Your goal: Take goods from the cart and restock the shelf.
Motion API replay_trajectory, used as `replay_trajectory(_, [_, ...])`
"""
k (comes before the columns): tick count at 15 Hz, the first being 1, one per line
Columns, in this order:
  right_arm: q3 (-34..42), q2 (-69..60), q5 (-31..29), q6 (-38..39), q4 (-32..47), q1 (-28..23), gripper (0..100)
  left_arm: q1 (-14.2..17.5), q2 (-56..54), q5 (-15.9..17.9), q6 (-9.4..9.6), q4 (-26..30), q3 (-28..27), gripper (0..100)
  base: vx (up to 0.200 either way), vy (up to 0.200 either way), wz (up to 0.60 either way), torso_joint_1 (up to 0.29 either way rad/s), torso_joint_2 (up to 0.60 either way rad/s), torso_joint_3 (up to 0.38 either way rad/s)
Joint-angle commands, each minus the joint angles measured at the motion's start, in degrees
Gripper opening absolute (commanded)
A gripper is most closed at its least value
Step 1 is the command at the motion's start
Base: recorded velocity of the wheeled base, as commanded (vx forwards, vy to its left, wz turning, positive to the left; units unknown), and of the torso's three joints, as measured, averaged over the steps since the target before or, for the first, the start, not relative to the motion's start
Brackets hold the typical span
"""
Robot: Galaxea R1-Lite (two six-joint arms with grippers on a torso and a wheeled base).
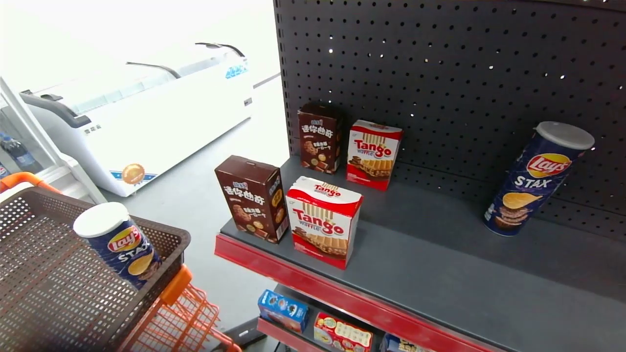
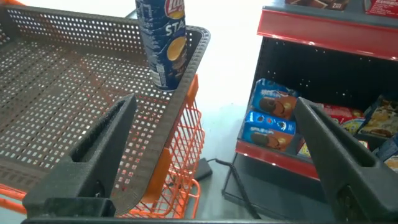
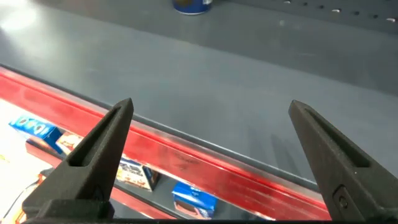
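The brown mesh basket (image 1: pixel 164 234) of the orange cart (image 1: pixel 188 313) is seen closest in the head view, at the lower left, and a blue chip can (image 1: pixel 120 244) with a white lid is found standing inside it, right at the corner next to the rim. In the left wrist view the same can (image 2: pixel 163 43) is seen upright against the basket wall (image 2: pixel 186 68), and the left gripper (image 2: pixel 214 104) is held above the basket's edge with its fingers spread wide apart and nothing between them. The right gripper (image 3: pixel 209 107) is held over the front of the grey shelf (image 3: pixel 217 81), above the red edge strip (image 3: pixel 186 155); its fingers are likewise parted and nothing is gripped. On the shelf (image 1: pixel 440 274) a second chip can (image 1: pixel 535 178) is placed to the right, near the black pegboard back (image 1: pixel 440 73), well apart from the boxes. Two brown cookie boxes (image 1: pixel 254 198) (image 1: pixel 319 138) are set at the shelf's left end, one at the front and one at the back, each with a red-and-white wafer box (image 1: pixel 324 221) (image 1: pixel 372 154) just beside it. Blue cookie packs (image 2: pixel 270 121) are stocked on the lower shelf. A white chest freezer (image 1: pixel 142 112) is seen across the aisle.
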State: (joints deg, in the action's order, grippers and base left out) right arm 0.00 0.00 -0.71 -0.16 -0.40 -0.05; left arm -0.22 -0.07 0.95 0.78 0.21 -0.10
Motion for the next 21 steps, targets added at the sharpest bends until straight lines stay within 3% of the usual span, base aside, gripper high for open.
replay_trajectory(1, [0.00,0.00,0.00,-0.02,0.05,0.05,100,0.04,0.07,0.02,0.01,-0.03,0.01,100,0.000,0.000,0.00,0.000,0.00,0.000])
replay_trajectory(6, [0.00,0.00,0.00,-0.02,0.05,0.05,100,0.04,0.07,-0.78,0.01,-0.03,-0.08,100,0.000,0.000,0.00,0.000,0.00,0.000])
replay_trajectory(7, [0.00,0.00,0.00,-0.02,0.05,0.05,100,0.13,0.07,-2.71,0.54,0.67,-2.19,100,0.000,0.000,0.00,0.000,0.00,0.000])
replay_trajectory(8, [0.00,0.00,0.00,-0.02,0.05,0.05,100,-0.22,4.64,-3.76,2.12,2.25,-7.81,100,0.000,0.000,0.00,0.000,0.00,0.000])
replay_trajectory(9, [0.00,0.00,0.00,-0.02,0.05,0.05,100,0.48,11.50,-5.43,2.47,4.89,-12.73,100,0.000,0.000,0.00,0.000,0.00,0.000])
replay_trajectory(11, [0.00,0.00,0.00,-0.02,0.05,0.05,100,0.57,19.15,-10.44,2.47,4.98,-16.07,100,0.000,0.000,0.00,0.000,0.00,0.000])
replay_trajectory(12, [0.00,0.00,0.00,-0.02,0.05,0.05,100,-1.45,23.54,-12.20,1.50,3.84,-16.69,100,0.000,0.000,0.00,0.000,0.00,0.000])
replay_trajectory(13, [0.00,0.00,0.00,-0.02,0.05,0.05,100,-0.04,26.09,-11.59,0.98,4.01,-17.48,100,0.000,0.000,0.00,0.000,0.00,0.000])
replay_trajectory(15, [0.00,0.00,0.00,-0.02,0.05,0.05,100,2.50,33.56,-7.02,-2.63,3.75,-19.68,100,0.000,0.000,0.00,0.000,0.00,0.000])
replay_trajectory(16, [0.00,0.00,0.00,-0.02,0.05,0.05,100,6.37,40.24,-1.57,-4.82,3.66,-21.17,100,0.000,0.000,0.00,0.000,0.00,0.000])
replay_trajectory(18, [0.00,0.00,0.00,-0.02,0.05,0.05,100,12.17,47.27,3.71,-4.56,3.48,-22.58,100,0.000,0.000,0.00,0.000,0.00,0.000])
replay_trajectory(19, [0.00,0.00,0.00,-0.02,0.05,0.05,100,15.25,52.37,5.82,-3.24,2.17,-23.98,100,0.000,0.000,0.00,0.000,0.00,0.000])
replay_trajectory(20, [0.00,0.00,0.00,-0.02,0.05,0.05,100,16.83,58.17,5.90,0.27,-2.49,-24.69,100,0.000,0.000,0.00,0.000,0.00,0.000])
replay_trajectory(21, [0.00,0.00,0.00,-0.02,0.05,0.05,100,16.92,59.66,5.90,1.33,-4.34,-24.69,100,0.000,0.000,0.00,0.000,0.00,0.000])
